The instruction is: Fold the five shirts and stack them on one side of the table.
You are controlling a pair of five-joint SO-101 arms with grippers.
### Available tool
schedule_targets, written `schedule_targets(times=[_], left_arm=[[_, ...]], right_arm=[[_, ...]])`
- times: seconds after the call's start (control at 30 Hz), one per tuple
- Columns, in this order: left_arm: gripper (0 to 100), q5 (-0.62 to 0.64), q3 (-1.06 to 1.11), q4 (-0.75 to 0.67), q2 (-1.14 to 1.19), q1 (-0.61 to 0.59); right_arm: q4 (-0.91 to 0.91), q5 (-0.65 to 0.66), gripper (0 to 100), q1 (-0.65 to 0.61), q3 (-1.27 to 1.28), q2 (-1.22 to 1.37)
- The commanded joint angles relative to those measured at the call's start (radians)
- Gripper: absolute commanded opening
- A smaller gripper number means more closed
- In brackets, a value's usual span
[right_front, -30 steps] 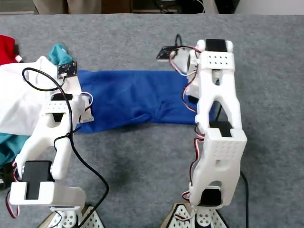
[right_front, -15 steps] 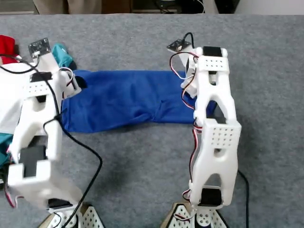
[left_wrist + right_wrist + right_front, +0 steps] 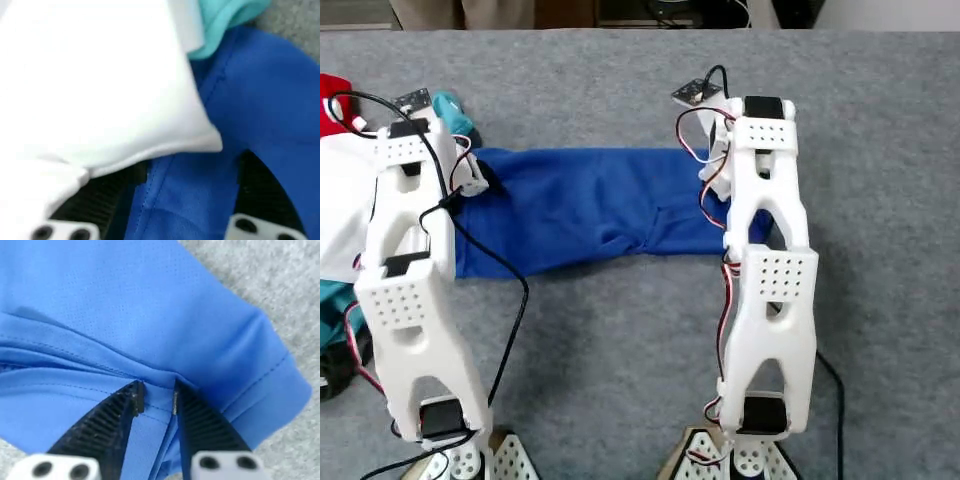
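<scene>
A blue shirt (image 3: 580, 205) lies folded into a long band across the middle of the grey table (image 3: 880, 120). My left gripper (image 3: 187, 195) sits low over its left end, open, with blue cloth (image 3: 280, 100) between the spread fingers and the edge of a white shirt (image 3: 90, 75) just beside them. In the high view the left gripper (image 3: 470, 180) is at the band's far left corner. My right gripper (image 3: 155, 397) is at the right end, part open over the folds of the blue shirt (image 3: 125, 305); the right arm (image 3: 760, 200) covers that end from above.
A pile of other shirts lies at the left edge: a white shirt (image 3: 340, 210), a teal shirt (image 3: 450, 110) behind it, a red shirt (image 3: 335, 100) in the far corner, and more teal cloth (image 3: 335, 300) nearer. Bare table lies right of the right arm.
My left arm has swung from the band's near left side up to its far left corner. The right arm shifted only slightly, and the blue band stayed in place.
</scene>
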Motion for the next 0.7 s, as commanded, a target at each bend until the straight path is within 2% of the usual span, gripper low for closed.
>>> schedule_targets(times=[0.0, 0.3, 0.57, 0.67], left_arm=[[30, 0.006, -0.137, 0.052, 0.051, -0.008], [30, 0.005, -0.331, 0.18, 0.193, 0.0], [30, 0.005, -0.4, 0.219, 0.242, 0.002], [23, 0.005, -0.404, 0.219, 0.242, 0.003]], right_arm=[[0.005, -0.011, 12.5, 0.013, -0.041, -0.002], [-0.002, -0.011, 12.5, 0.061, -0.051, -0.007], [0.002, -0.011, 12.5, 0.065, -0.064, -0.002], [-0.002, -0.011, 12.5, 0.065, -0.064, -0.002]])
